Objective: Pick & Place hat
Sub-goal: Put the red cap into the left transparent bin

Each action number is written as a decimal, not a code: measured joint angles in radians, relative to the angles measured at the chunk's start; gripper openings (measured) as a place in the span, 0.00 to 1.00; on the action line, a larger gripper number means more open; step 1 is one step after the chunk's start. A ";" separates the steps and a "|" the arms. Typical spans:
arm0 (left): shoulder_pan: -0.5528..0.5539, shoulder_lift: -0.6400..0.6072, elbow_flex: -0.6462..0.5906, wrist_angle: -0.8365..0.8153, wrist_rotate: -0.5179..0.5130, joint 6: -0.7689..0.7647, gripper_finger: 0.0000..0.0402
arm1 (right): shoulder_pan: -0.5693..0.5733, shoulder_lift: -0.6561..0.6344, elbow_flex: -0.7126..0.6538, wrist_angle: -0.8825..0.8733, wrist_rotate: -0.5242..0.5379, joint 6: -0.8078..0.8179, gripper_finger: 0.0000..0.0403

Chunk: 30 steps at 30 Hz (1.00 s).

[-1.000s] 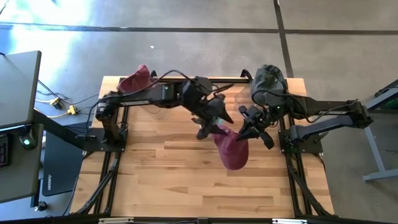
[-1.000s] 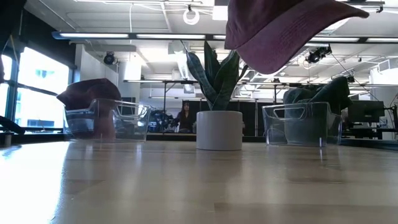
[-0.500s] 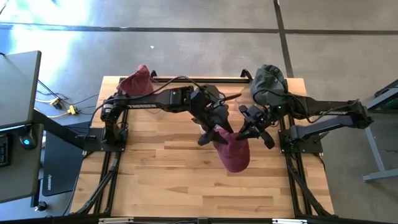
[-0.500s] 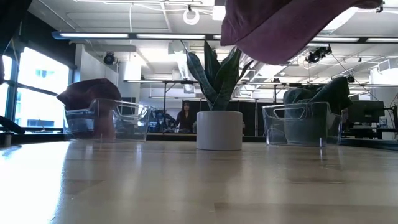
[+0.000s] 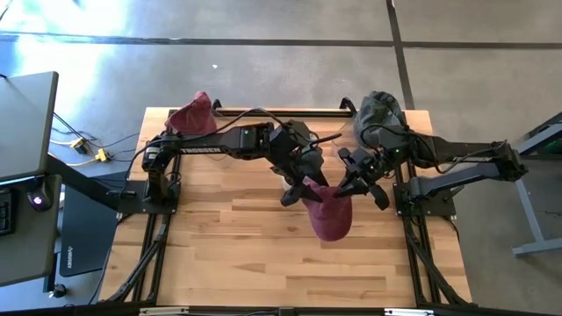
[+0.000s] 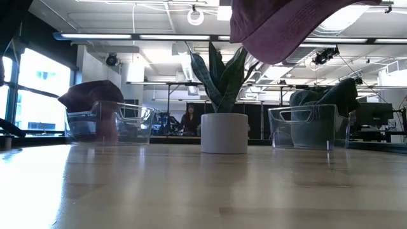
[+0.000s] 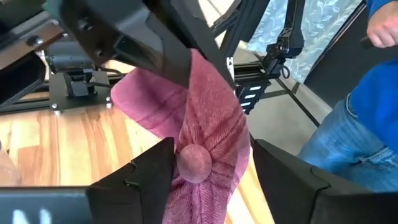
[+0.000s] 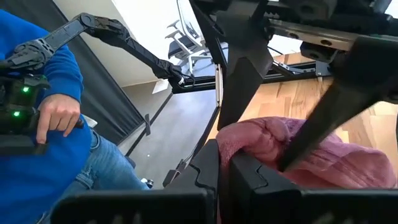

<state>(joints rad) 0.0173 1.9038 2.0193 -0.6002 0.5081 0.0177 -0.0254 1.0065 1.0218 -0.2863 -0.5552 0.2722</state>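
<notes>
Two dark robot arms meet above the middle of a pale wooden surface (image 5: 219, 254), sharing a soft maroon fabric hat (image 5: 329, 215) held in the air.

The right claw (image 5: 344, 190) is clamped together on the hat's edge, so the hat hangs clear of the surface. The left claw (image 5: 299, 189) straddles the crown, its fingers (image 7: 149, 171) apart on either side of the small top button. To do this handover well, the left claw should probably close firmly on a good fold of cloth before the right one lets go, as limp fabric could slip. Both arms reach inward from opposite sides, wrists angled down, claws just beside each other.
</notes>
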 joint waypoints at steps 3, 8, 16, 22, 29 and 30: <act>-0.012 0.000 0.000 0.007 -0.003 0.000 0.45 | 0.000 0.000 0.000 0.000 -0.001 0.000 0.02; -0.014 0.000 0.000 0.006 0.028 -0.019 0.23 | 0.000 0.000 0.000 0.000 -0.002 -0.008 0.01; -0.012 0.000 0.025 -0.032 0.069 -0.129 0.07 | -0.001 -0.004 0.000 -0.015 0.013 0.024 0.07; -0.012 -0.017 0.210 -0.249 -0.016 -0.158 0.03 | -0.035 -0.074 0.000 -0.087 0.064 0.061 0.22; 0.000 -0.096 0.293 -0.490 -0.263 -0.224 0.04 | -0.054 -0.211 0.000 -0.144 0.249 0.046 0.32; 0.003 -0.109 0.292 -0.537 -0.320 -0.242 0.04 | -0.054 -0.226 0.000 -0.153 0.277 0.036 0.32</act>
<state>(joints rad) 0.0199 1.7947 2.3116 -1.1371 0.1881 -0.2247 -0.0792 0.7802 1.0218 -0.4397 -0.2778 0.3084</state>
